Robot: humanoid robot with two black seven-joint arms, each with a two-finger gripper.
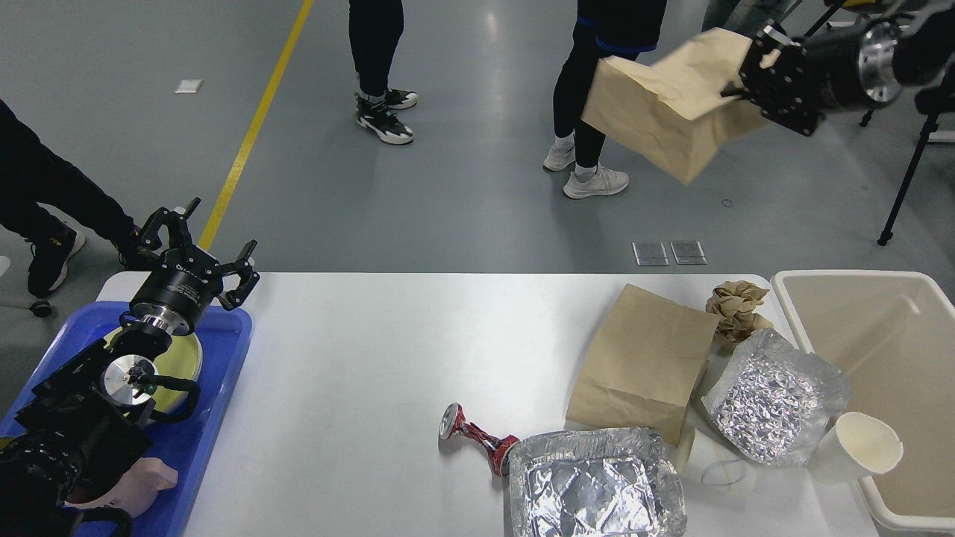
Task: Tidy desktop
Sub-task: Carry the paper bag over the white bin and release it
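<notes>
The white table [388, 373] fills the lower view; at three o'clock a beige bin [865, 328], its inside bare as far as seen; at nine o'clock a blue tray [216, 403] holding a yellow plate [190, 358]; two paper bags, one flat [645, 362], one [671, 104] gripped aloft in the right jaws [746, 78]; two foil trays [597, 485]; left jaws [195, 246] spread open.

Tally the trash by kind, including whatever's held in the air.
Paper bags: 2, one held by the right gripper at, one flat on the desktop at
Crumpled paper: 1
Foil containers: 2
Paper cups: 2
Crushed cans: 1
Total: 8
</notes>
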